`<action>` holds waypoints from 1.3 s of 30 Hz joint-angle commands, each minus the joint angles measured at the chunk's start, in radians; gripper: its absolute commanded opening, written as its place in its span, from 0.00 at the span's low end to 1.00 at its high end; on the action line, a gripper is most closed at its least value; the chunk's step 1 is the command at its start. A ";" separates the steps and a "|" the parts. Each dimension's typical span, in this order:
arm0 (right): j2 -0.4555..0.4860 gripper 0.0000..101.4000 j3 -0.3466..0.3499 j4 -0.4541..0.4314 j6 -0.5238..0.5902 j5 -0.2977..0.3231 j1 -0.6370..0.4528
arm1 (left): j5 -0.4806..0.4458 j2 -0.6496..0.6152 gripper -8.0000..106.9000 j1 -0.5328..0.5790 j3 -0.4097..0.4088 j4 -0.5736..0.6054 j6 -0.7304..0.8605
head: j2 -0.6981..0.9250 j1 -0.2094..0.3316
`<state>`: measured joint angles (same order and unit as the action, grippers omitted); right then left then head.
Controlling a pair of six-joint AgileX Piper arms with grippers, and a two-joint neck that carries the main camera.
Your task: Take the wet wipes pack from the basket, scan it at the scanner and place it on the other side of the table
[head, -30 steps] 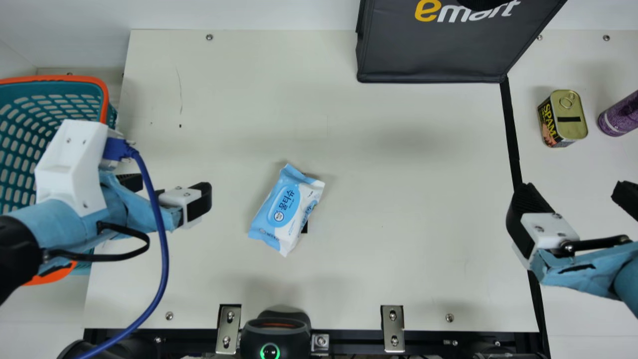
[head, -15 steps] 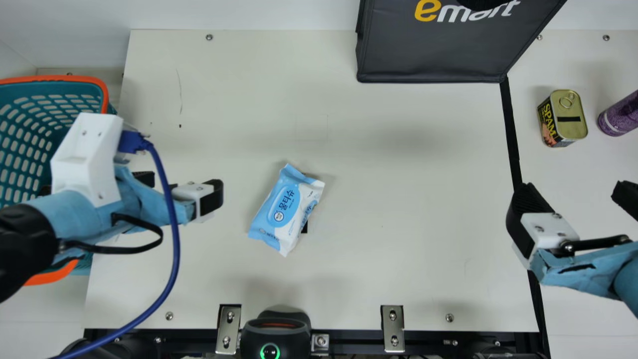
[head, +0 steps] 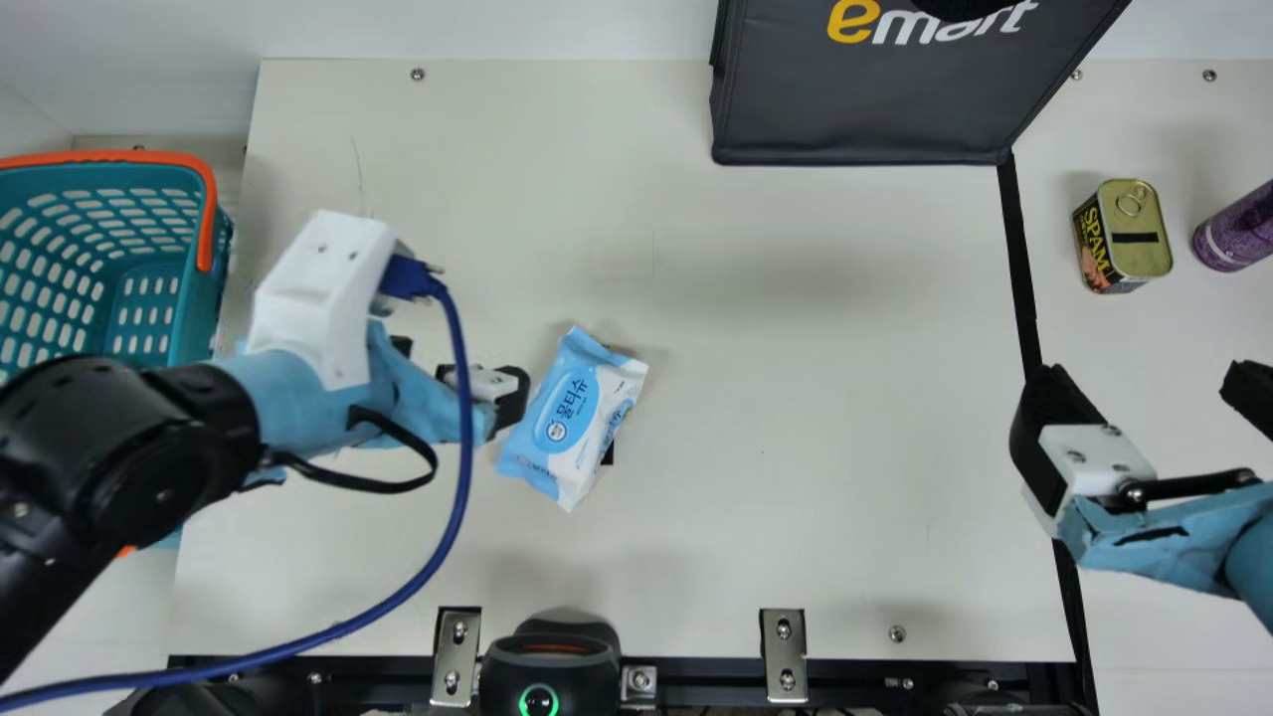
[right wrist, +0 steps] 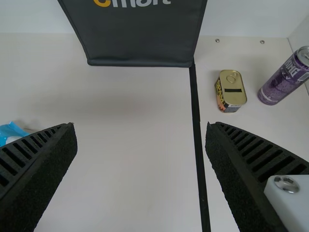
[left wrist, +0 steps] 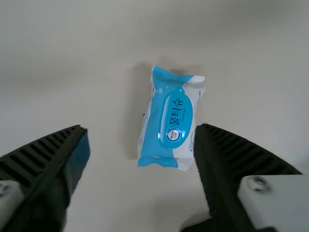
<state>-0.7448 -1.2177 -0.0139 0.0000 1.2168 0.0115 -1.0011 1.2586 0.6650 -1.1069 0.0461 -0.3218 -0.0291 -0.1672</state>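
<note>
The left gripper [left wrist: 142, 128], spread wide and holding nothing, swings away from the basket [head: 99, 157] toward the wet wipes pack [head: 567, 423] lying on the table [head: 845, 398], so grabbing it for the scanner [head: 552, 661] likely comes next.

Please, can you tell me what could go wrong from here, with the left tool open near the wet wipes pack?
The pack lies closer to one finger of the left tool, so closing might push or turn it before it is gripped. Its wrapper looks soft and could crumple or slip. The blue cable loops from the left arm over the table and might brush the scanner during scanning.
</note>
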 commanded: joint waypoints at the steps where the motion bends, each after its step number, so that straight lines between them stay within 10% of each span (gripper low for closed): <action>1: 0.000 0.94 0.000 0.000 0.000 0.000 0.000 | 0.001 0.022 0.39 0.023 -0.007 -0.005 -0.002 | 0.002 0.029; 8: 0.000 0.94 0.000 0.000 0.000 0.000 0.000 | 0.013 0.095 0.00 0.083 -0.032 -0.020 -0.002 | 0.002 0.029; 39: 0.000 0.94 0.000 0.000 0.000 0.000 0.000 | -0.036 0.418 0.00 0.149 -0.161 -0.033 0.049 | 0.002 0.029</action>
<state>-0.7448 -1.2177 -0.0139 0.0000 1.2168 0.0115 -1.0390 1.6705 0.8142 -1.2679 0.0147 -0.2727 -0.0291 -0.1672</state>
